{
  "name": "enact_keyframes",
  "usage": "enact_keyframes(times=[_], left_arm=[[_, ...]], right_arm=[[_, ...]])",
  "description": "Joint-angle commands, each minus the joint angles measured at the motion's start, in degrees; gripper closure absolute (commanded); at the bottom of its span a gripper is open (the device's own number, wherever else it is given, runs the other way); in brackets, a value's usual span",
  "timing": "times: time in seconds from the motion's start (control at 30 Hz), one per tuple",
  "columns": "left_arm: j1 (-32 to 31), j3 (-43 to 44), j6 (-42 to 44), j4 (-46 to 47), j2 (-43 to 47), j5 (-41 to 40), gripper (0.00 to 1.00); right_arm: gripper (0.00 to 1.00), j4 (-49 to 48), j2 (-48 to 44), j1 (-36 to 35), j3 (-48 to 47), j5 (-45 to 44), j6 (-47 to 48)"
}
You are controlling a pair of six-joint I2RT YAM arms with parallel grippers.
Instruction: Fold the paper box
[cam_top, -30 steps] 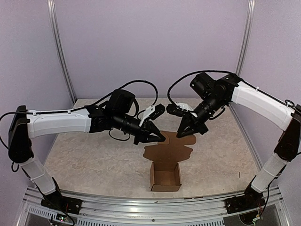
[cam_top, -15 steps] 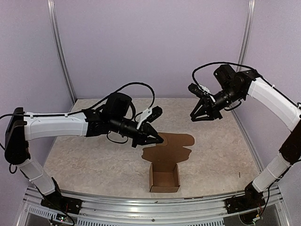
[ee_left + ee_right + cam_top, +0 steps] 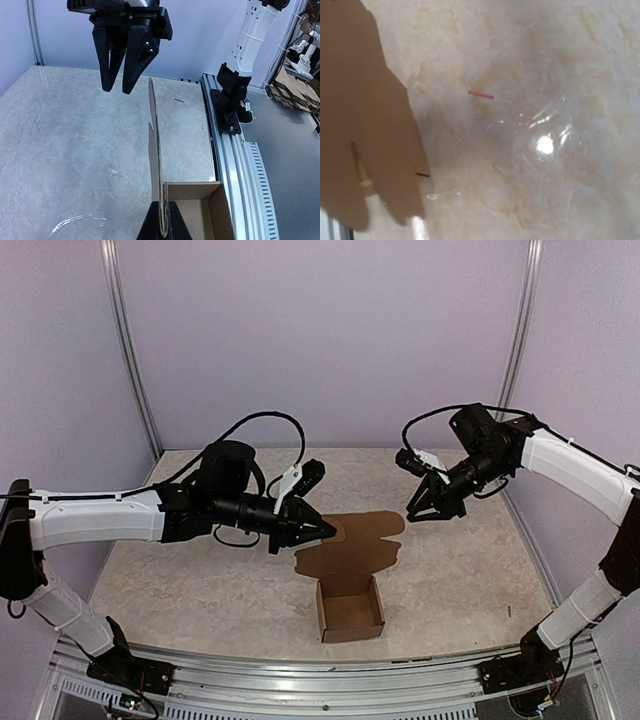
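Note:
The paper box (image 3: 350,616) is brown cardboard and stands open-topped near the table's front edge. Its long lid flap (image 3: 352,540) stretches back from it. My left gripper (image 3: 328,531) is shut on the left edge of that flap. In the left wrist view the flap (image 3: 155,145) stands edge-on, pinched between my black fingertips (image 3: 170,231), with the box's open compartment (image 3: 200,215) to the right. My right gripper (image 3: 413,514) hangs to the right of the flap, apart from it. In the left wrist view the right gripper (image 3: 116,90) has its fingers parted and holds nothing. The right wrist view shows part of the flap and the bare tabletop.
A metal rail (image 3: 320,680) runs along the table's near edge, with the right arm's base (image 3: 230,100) bolted on it. A thin pink sliver (image 3: 481,94) lies on the marbled tabletop. Purple walls close in the back and the sides.
My right gripper let go of the flap's far end, pulled back to the right and opened. My left gripper, still shut on the flap, shifted it slightly to the left.

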State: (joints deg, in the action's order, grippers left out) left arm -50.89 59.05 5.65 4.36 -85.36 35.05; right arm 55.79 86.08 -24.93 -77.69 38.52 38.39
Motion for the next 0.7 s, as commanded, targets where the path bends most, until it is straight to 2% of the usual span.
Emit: enact_keyframes(times=[0.0,0.2,0.43,0.67], left_arm=[[0.5,-0.9,-1.3,2.8,0.6,-1.1,1.00],[0.8,-1.0,-1.8,3.2,-0.1,-1.3,1.00],[1.0,-0.7,-3.1,3.5,-0.4,-5.2,1.00],[1.1,0.2,-4.1,3.5,-1.4,-6.2,1.00]], right_arm=[[0.74,-1.7,-3.0,-2.9,0.2,-1.9,-1.2],[0.74,-1.4,-2.9,-6.5,-0.3,-2.3,-1.4],[0.74,1.6,-2.4,-9.5,-1.7,-0.8,0.6],[0.67,4.0,-2.0,-10.1,-2.4,1.3,0.1]])
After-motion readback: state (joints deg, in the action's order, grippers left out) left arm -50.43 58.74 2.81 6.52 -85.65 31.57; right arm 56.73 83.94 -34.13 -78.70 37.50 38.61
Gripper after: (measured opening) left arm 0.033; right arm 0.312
